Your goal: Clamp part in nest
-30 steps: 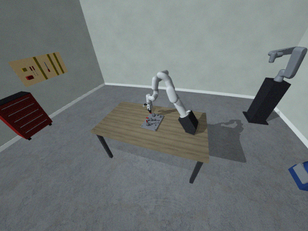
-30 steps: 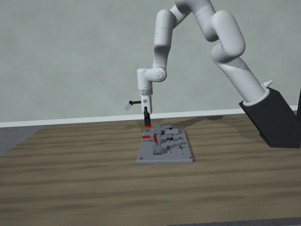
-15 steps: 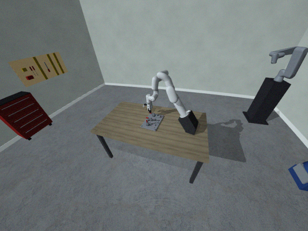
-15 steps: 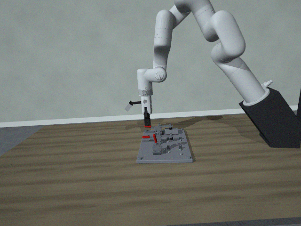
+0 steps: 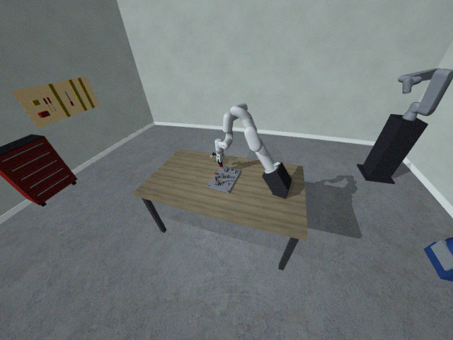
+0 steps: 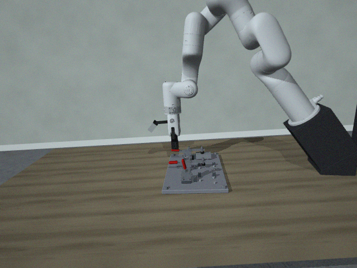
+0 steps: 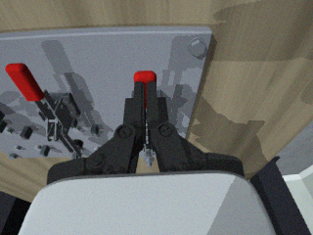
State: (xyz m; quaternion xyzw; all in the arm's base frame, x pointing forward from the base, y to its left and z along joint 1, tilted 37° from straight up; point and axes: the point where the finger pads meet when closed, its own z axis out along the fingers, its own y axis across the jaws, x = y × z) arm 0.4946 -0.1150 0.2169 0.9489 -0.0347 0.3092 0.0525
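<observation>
The grey fixture plate (image 5: 225, 188) (image 6: 193, 187) (image 7: 108, 49) lies on the wooden table (image 5: 219, 208) (image 6: 115, 216). It carries three clamps with red handles. My gripper (image 5: 219, 163) (image 6: 174, 146) (image 7: 146, 95) is shut, points straight down and stands over the plate's far left corner. Its fingertips are right at the far clamp's red handle (image 6: 174, 150) (image 7: 145, 76), with nothing between them. A second red handle (image 6: 173, 162) (image 7: 23, 79) lies low to the left and a third handle (image 6: 183, 163) stands tilted. A light grey block (image 6: 203, 156), which looks like the part, lies in the far nest.
The arm's black base (image 5: 278, 180) (image 6: 326, 147) stands on the table to the right of the plate. Off the table are a red tool cabinet (image 5: 32, 168), a second arm on a black pedestal (image 5: 393, 148) and a blue thing (image 5: 440, 258) on the floor.
</observation>
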